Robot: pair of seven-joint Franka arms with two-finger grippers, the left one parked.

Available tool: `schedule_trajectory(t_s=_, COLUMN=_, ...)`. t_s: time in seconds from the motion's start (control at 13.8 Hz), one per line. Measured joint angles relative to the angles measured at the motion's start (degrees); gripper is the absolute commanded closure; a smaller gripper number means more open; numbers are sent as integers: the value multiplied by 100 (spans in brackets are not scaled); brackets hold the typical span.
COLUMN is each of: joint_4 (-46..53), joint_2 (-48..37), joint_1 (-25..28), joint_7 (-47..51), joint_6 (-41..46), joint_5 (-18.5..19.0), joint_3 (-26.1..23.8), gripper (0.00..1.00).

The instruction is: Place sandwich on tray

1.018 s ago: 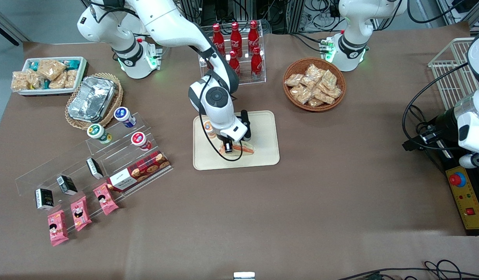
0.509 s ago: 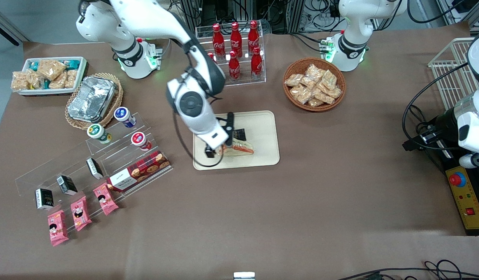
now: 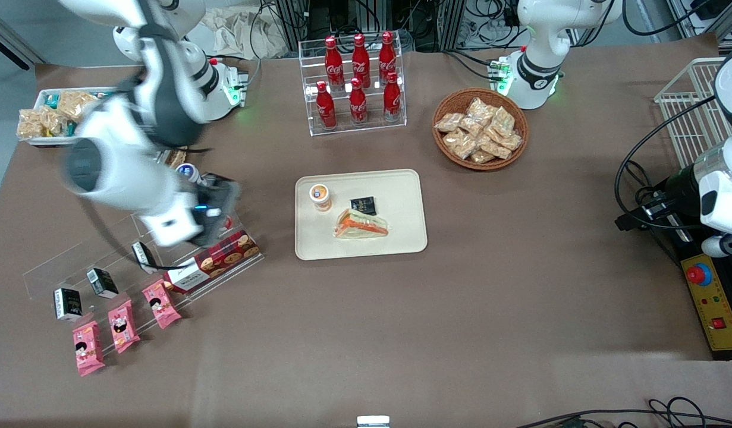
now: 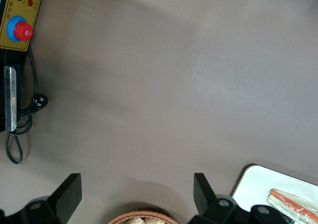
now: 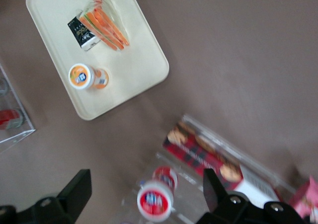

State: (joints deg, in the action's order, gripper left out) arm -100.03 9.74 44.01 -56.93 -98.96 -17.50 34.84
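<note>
Lying flat on the tray, the sandwich is seen beside a small black packet and an orange-lidded cup. The gripper is held above the clear snack rack, toward the working arm's end of the bench, its jaws spread wide with nothing between them.

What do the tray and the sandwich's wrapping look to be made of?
The tray looks like matte cream plastic: smooth, rounded corners, a low moulded rim. The sandwich appears wrapped in clear plastic film, since its orange and green filling shows through. The gripper hangs above the cookie box, fingers open.
</note>
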Motion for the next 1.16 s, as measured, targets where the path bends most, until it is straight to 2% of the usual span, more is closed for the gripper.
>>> schedule_trajectory(t_s=0.15, joint_4=145, joint_2=-276, joint_1=-1046, joint_7=241, joint_6=456, joint_5=87, joint_3=-440, gripper=0)
schedule_trajectory(t_s=0.29, joint_4=213, joint_2=-562, joint_1=-1738, joint_7=971, joint_6=682, joint_5=361, joint_3=-870, gripper=0)
schedule_trajectory(t_s=0.44, joint_4=251, joint_2=-908, joint_1=-1926, joint_7=1942, joint_6=757, joint_5=775, joint_3=-1144, gripper=0)
schedule_trajectory(t_s=0.73, joint_4=264, joint_2=-1578, joint_1=-2143, joint_7=3701, joint_6=971, joint_5=1232, joint_3=-1507, gripper=0)
schedule_trajectory(t_s=0.87, joint_4=264, joint_2=-1740, joint_1=-2485, joint_7=4005, joint_6=989, joint_5=1294, joint_3=-1726, gripper=0)
schedule_trajectory(t_s=1.16, joint_4=248, joint_2=-1714, joint_1=-2902, joint_7=4095, joint_6=991, joint_5=1468, joint_3=-1753, gripper=0)
